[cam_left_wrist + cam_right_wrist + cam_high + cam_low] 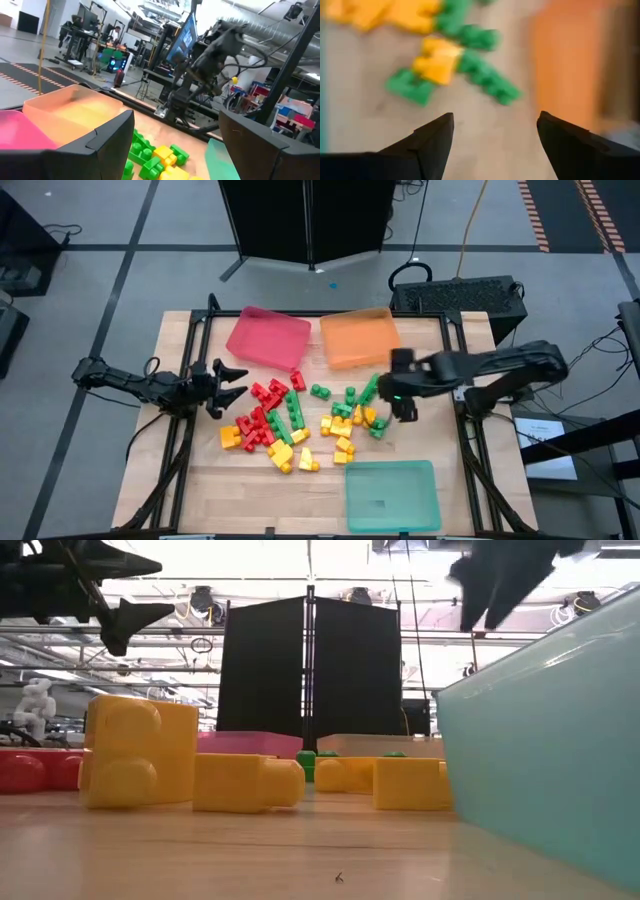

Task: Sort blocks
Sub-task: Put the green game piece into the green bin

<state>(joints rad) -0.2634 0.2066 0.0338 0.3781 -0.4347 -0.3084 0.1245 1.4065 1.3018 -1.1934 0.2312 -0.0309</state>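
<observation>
Red, yellow and green blocks [290, 425] lie scattered over the middle of the table, resting flat on the wood. My left gripper [232, 385] hangs open above the pile's left edge, raised off the table. My right gripper [405, 408] is open too, above bare wood just right of the green and yellow blocks [455, 60] at the pile's right end. In the low view, large yellow blocks [140, 750] sit close to the camera. Neither gripper holds a block.
A pink-red tray [268, 337] and an orange tray [360, 337] sit at the table's far side. A green tray [392, 494] lies at the near edge, and fills the low view's right side [540, 740]. Bare wood lies near left.
</observation>
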